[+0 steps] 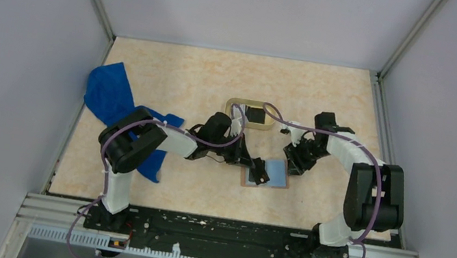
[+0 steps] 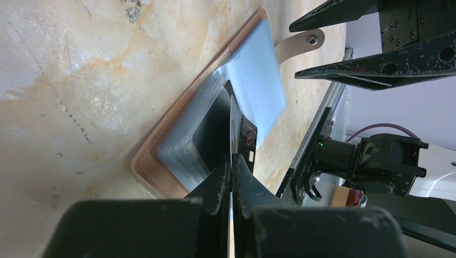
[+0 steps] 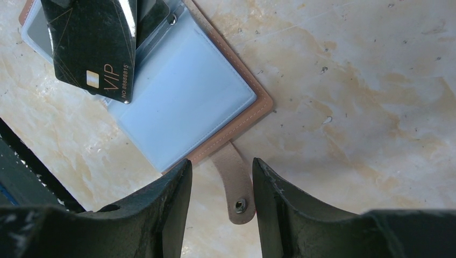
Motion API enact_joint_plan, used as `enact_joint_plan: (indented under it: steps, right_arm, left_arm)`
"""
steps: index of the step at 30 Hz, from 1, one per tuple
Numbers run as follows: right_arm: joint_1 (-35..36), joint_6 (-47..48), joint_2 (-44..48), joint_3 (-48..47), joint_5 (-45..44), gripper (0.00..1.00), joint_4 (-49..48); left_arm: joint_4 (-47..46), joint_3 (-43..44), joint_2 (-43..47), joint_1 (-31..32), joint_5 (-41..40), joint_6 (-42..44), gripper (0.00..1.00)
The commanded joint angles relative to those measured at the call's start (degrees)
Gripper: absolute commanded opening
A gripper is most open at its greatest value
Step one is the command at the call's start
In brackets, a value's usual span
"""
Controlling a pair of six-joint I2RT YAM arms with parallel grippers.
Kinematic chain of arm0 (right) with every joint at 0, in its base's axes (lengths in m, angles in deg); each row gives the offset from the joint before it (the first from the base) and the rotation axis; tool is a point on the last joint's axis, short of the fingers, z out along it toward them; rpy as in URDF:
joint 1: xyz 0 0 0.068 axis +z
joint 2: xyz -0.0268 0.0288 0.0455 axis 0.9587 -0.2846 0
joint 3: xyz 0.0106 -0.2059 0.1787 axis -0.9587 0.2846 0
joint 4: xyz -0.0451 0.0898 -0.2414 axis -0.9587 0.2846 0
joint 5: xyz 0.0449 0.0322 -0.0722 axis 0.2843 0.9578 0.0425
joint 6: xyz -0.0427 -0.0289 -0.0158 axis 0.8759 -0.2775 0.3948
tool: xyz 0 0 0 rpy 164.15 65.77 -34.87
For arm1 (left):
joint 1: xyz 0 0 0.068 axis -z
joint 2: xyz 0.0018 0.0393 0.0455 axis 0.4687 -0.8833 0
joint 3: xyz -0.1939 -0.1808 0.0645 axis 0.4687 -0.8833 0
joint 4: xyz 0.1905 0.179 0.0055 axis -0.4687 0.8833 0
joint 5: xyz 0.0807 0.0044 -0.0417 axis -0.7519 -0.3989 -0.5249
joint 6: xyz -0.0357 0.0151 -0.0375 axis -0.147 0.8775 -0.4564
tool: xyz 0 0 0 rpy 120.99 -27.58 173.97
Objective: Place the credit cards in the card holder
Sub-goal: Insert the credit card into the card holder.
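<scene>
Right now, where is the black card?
Top view, centre: the black card is pinched in the left gripper, over the open card holder.

The card holder [image 1: 274, 173] lies open on the worktop [image 1: 179, 73], a little nearer the near edge than the middle. My left end effector [image 2: 231, 161] comes in from the left and pinches a card [image 3: 94, 48] on edge over the holder's left half. My right end effector [image 3: 221, 174] hangs at the holder's right side, with the strap [image 3: 236, 183] showing between its parted fingers. The tray [image 1: 252, 101] sits behind the holder, and the cloth [image 1: 106, 96] lies by the left edge.

L hand [image 2: 232, 171] pinching black card [image 2: 235, 126] edge-on over open card holder [image 2: 159, 161].
</scene>
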Motion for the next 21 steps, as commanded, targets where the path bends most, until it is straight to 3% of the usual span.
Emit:
enact_joint_plan:
  steps: [1, 21]
  right_arm:
    - [0.61, -0.18, -0.68, -1.96, 0.48, 0.45, 0.22]
    - [0.89, -0.09, -0.71, -2.01, 0.46, 0.45, 0.40]
  left_arm:
    - [2.44, 1.34, -1.09, 0.40, -0.48, 1.82, 0.00]
    - [1.37, 3.17, -2.63, 2.07, -0.46, 1.27, 0.00]
